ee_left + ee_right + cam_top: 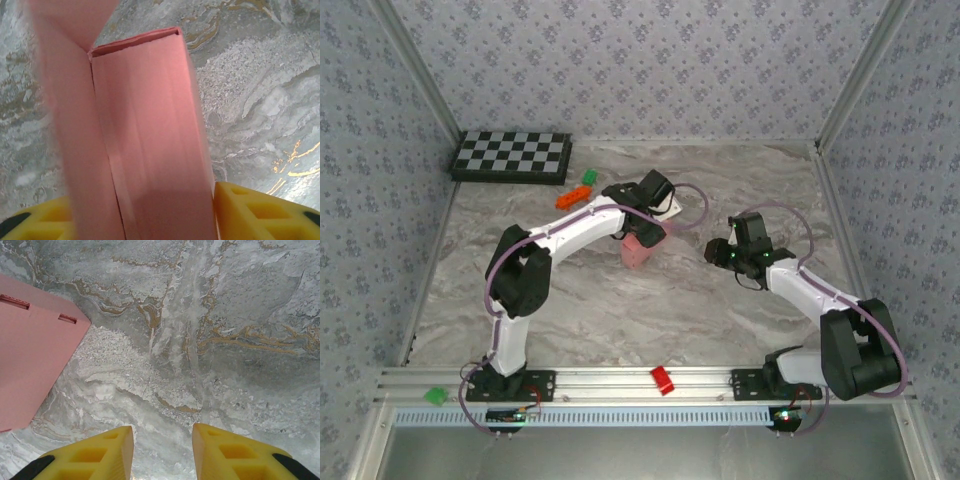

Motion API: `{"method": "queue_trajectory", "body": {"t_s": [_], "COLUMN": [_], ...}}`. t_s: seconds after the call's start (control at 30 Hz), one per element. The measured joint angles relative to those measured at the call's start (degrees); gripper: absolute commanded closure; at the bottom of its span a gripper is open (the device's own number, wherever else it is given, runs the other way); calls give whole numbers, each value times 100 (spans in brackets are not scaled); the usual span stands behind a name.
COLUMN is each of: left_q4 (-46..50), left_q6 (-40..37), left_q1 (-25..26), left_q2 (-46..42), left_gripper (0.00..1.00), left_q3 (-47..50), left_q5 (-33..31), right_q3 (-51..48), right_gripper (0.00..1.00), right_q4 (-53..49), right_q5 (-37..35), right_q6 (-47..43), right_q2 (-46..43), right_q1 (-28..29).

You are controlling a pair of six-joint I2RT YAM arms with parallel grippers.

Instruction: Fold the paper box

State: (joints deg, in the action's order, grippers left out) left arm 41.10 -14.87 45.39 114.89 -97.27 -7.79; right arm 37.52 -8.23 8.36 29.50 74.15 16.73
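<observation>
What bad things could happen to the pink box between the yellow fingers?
The pink thin-card paper box sits between the left gripper's yellow fingers; a hard squeeze could crush its hollow walls.
Its long side flap stands unfolded and might bend the wrong way.
The right gripper is open and apart from the box, so the box may twist with one-sided support.

White arms [582, 222], black joints [523, 282], lilac cables [704, 207], yellow fingers [100, 452].
</observation>
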Motion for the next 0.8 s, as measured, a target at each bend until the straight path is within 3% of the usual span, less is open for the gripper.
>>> {"method": "queue_trajectory", "body": {"t_s": [0.4,0.8], "left_q4": [-35,505], "left_q6": [-1342,-2793], "left_q1": [-339,-577], "left_q2": [0,9], "left_gripper": [49,49], "left_q3": [11,-17], "left_q5": [881,1919], "right_q3": [-24,-120], "right_gripper": [62,62], "right_q4": [-20,-24], "right_q5": [0,-2], "right_q6": [0,2], "right_q2": [-68,-155], "right_q1": [-37,-50]}}
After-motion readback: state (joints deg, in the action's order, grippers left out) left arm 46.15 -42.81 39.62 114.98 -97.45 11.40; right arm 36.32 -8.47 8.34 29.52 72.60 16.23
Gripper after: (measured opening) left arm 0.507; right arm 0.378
